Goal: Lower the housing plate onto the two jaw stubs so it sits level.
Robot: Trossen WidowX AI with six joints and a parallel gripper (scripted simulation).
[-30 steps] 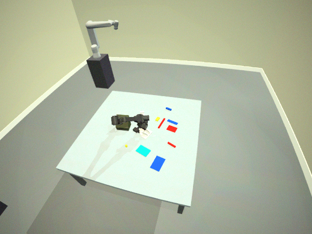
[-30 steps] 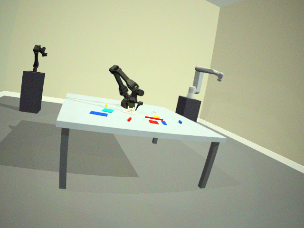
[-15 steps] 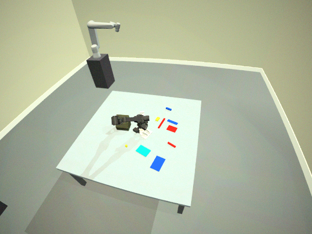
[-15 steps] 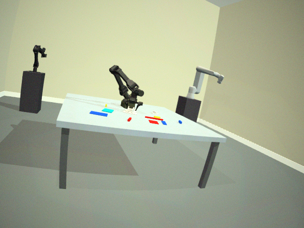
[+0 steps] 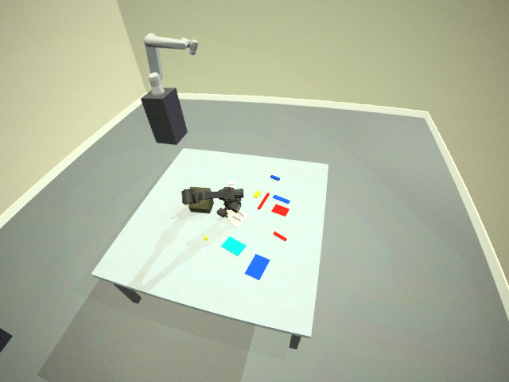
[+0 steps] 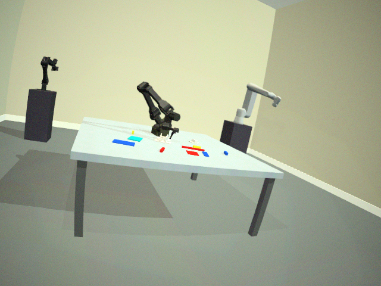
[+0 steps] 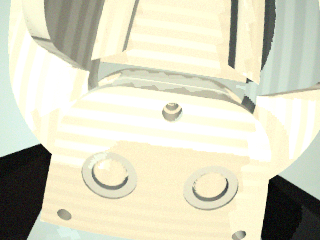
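The cream housing plate (image 7: 155, 160) fills the lower middle of the wrist view, with a round stub showing inside each of its two ringed holes. The curved jaws (image 7: 30, 95) (image 7: 287, 120) spread out on both sides, partly under the plate. A cream base part (image 7: 175, 35) lies between them. The assembly (image 5: 238, 218) (image 6: 162, 140) is small in the top and exterior views. My gripper (image 5: 228, 210) (image 7: 159, 168) is shut on the housing plate, one black finger at each side edge. Whether the plate is fully down and level cannot be told; its underside is hidden.
A small white part (image 5: 231, 183) (image 6: 193, 140) lies behind the gripper. A yellow block (image 5: 257, 194), red bar (image 5: 263, 200), blue bar (image 5: 281, 199) and red sheet (image 5: 280, 210) lie to the right in the top view. A cyan sheet (image 5: 233, 245) and blue sheet (image 5: 258, 267) lie nearer the front.
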